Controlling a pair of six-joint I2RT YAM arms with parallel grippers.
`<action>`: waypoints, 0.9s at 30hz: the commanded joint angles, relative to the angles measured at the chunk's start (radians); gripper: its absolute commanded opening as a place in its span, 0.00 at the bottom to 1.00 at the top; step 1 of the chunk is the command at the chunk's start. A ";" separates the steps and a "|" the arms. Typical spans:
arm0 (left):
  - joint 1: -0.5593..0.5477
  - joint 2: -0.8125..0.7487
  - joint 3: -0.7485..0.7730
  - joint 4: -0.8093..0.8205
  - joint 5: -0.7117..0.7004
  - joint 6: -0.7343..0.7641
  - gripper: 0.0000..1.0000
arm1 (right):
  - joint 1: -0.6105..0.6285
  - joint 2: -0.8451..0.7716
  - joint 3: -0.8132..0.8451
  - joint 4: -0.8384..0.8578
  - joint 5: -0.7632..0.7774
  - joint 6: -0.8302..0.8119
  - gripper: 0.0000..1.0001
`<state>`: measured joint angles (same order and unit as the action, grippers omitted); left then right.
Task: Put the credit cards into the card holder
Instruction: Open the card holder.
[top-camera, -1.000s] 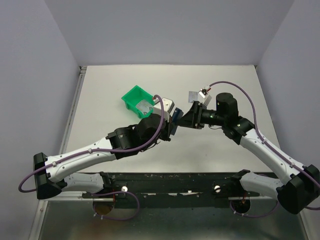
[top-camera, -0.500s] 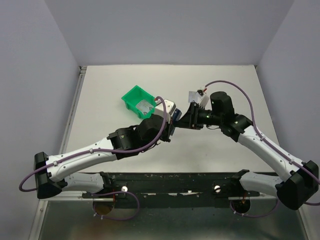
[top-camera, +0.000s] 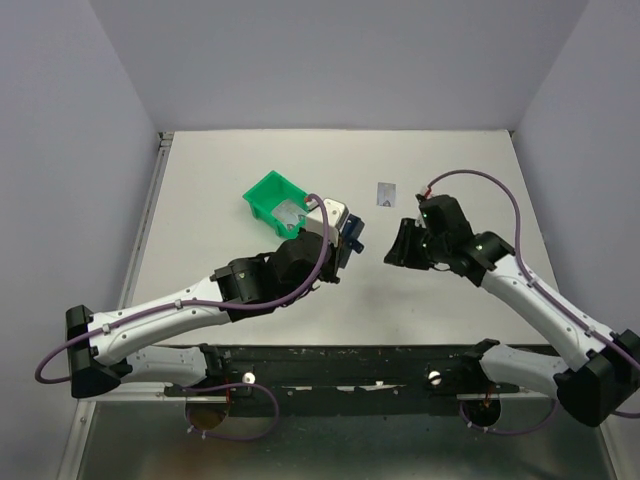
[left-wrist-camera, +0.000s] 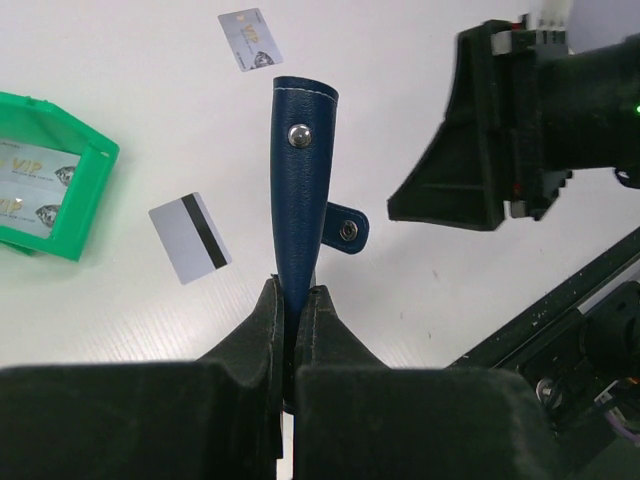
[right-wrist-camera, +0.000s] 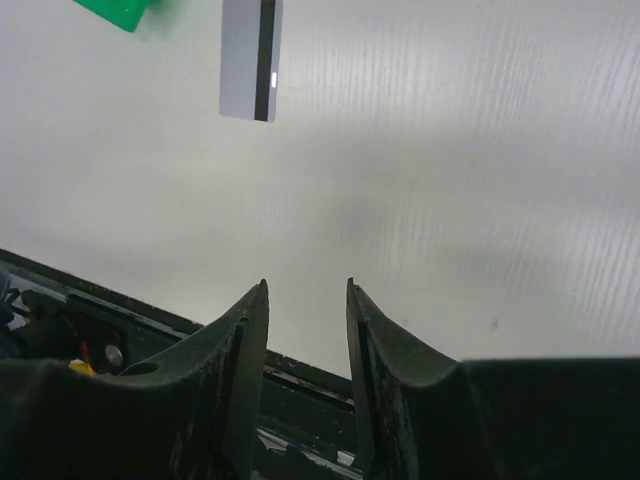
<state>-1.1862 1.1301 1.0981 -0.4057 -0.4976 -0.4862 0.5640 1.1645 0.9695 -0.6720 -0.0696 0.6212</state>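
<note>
**Top external.** The left arm reaches to mid-table. The left pincer (top-camera: 341, 238) carries the navy card holder (top-camera: 352, 232), of which only a dark sliver shows past the wrist. The green bin (top-camera: 268, 196) sits just beyond, toward the far edge and left of centre, with pale cards (top-camera: 290, 212) inside. The printed card (top-camera: 386, 193) lies flat on the table (top-camera: 220, 180), toward the far edge and right of centre. The right pincer (top-camera: 392, 247) is near the holder but apart from it; its finger gap is not legible here.

**Left wrist.** The left pincer (left-wrist-camera: 293, 300) is clamped on the lower end of the card holder (left-wrist-camera: 302, 210), which is folded and stands away from the fingers.
- The stud (left-wrist-camera: 297, 133) is near the holder's top, and the snap tab (left-wrist-camera: 346, 229) hangs loose to one side.
- Cannot tell whether the holder touches the table.
- The striped card (left-wrist-camera: 190, 237), which the top view does not show, lies flat between the green bin (left-wrist-camera: 70, 215) and the holder, touching neither.
- The printed card (left-wrist-camera: 250, 39) lies further off.
- The pale cards (left-wrist-camera: 25, 190) read "VIP".
- The right pincer (left-wrist-camera: 455, 175) faces the holder, apart from it.

**Right wrist.** The right pincer (right-wrist-camera: 305, 290) has its fingers apart with nothing between them, over bare table (right-wrist-camera: 450, 150). The striped card (right-wrist-camera: 250, 58) lies ahead, and a corner of the green bin (right-wrist-camera: 118, 10) shows at the frame top. The holder is outside this view.
</note>
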 joint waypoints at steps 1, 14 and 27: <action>-0.004 0.000 0.017 -0.005 -0.067 -0.005 0.00 | -0.001 -0.181 -0.072 0.116 -0.033 -0.029 0.45; -0.003 0.017 0.020 0.004 -0.049 -0.012 0.00 | -0.001 -0.204 -0.173 0.517 -0.380 0.112 0.71; -0.004 0.030 -0.003 0.042 0.004 -0.031 0.00 | -0.001 -0.117 -0.219 0.631 -0.359 0.180 0.63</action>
<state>-1.1862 1.1591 1.0985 -0.3988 -0.5182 -0.5064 0.5629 1.0351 0.7586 -0.0929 -0.4210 0.7792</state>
